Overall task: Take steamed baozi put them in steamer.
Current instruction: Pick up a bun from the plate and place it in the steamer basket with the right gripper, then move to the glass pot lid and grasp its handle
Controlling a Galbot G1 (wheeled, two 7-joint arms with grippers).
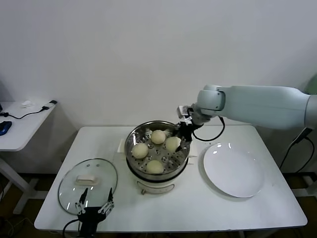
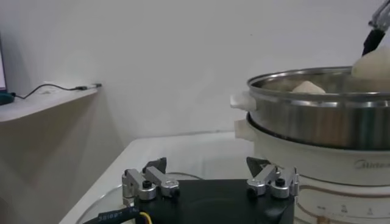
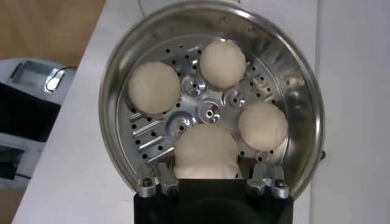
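Observation:
The steamer (image 1: 131,148) stands mid-table, a shiny pot on a white base. Several cream-white steamed baozi lie on its perforated tray (image 3: 207,114). My right gripper (image 1: 182,141) reaches in over the far right rim, shut on the baozi (image 1: 172,144) at that side. In the right wrist view that baozi (image 3: 206,149) sits squeezed between the two fingers of the right gripper (image 3: 206,169), low over the tray. Three other baozi (image 3: 154,87) (image 3: 223,63) (image 3: 262,125) rest free around it. My left gripper (image 1: 94,205) waits open and empty at the table's front left edge; in its own view the left gripper (image 2: 206,165) faces the back wall, with the steamer (image 2: 317,115) off to the right.
A round glass lid (image 1: 101,171) with a white handle lies front left, just ahead of the left gripper. To the right of the steamer is a flat white plate (image 1: 233,171). A white side table (image 1: 20,124) with cables stands off to the left.

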